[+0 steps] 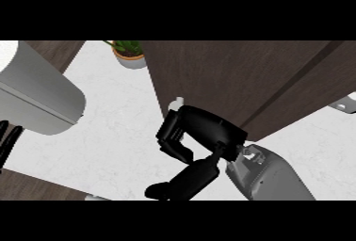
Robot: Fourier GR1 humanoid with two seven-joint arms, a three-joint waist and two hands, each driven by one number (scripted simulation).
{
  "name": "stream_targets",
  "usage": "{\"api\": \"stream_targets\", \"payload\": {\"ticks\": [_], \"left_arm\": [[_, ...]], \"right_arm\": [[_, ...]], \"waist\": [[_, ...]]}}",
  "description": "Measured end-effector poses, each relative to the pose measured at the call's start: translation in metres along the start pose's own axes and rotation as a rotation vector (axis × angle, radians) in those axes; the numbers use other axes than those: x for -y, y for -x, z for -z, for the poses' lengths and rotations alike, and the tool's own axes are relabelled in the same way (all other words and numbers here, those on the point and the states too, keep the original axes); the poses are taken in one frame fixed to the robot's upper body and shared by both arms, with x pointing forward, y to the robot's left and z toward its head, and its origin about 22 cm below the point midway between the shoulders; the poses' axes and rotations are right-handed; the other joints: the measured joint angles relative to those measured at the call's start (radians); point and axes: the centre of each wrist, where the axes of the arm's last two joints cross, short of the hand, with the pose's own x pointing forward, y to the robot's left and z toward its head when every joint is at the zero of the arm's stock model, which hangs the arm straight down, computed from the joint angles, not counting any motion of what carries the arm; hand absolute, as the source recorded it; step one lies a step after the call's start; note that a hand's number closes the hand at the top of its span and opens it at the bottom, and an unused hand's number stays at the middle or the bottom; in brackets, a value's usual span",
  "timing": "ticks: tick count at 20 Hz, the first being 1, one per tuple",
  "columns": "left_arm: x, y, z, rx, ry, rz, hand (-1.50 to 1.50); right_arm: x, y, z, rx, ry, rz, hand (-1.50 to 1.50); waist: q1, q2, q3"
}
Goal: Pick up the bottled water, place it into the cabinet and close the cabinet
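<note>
My right hand [198, 129] is in the middle of the head view, against the lower edge of the dark wood cabinet [230, 75]. It is curled round the bottled water [179, 101], of which only a small white tip shows above the hand; the rest is hidden. The thumb points down and left over the white counter [111, 127]. The grey right forearm [268, 176] comes up from the lower right. A big grey object on the counter fills the upper left. A dark sliver of the left hand [7, 139] shows at the left edge.
A potted plant [128, 54] stands at the back of the counter, left of the cabinet. A pale metal object lies on the counter beyond the cabinet's right edge. Dark wood [31, 188] runs along the counter's lower left.
</note>
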Motion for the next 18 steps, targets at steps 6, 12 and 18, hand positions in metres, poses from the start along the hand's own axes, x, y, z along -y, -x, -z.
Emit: {"api": "stream_targets", "payload": {"ticks": [6,12,18], "left_arm": [[-0.007,0.000,-0.008,0.000,-0.024,-0.004,-1.50],[-0.008,0.001,-0.013,0.010,-0.027,-0.008,-1.50],[-0.013,-0.001,-0.016,0.024,-0.039,-0.008,-1.50]], "right_arm": [[0.030,-0.022,0.045,-0.013,0.192,0.021,1.50],[0.043,-0.022,0.072,-0.035,0.323,0.076,1.50],[0.040,-0.019,0.082,-0.035,0.345,0.141,-1.50]], "waist": [[-0.019,-0.005,0.003],[-0.036,-0.012,0.010],[-0.049,-0.024,0.008]]}}
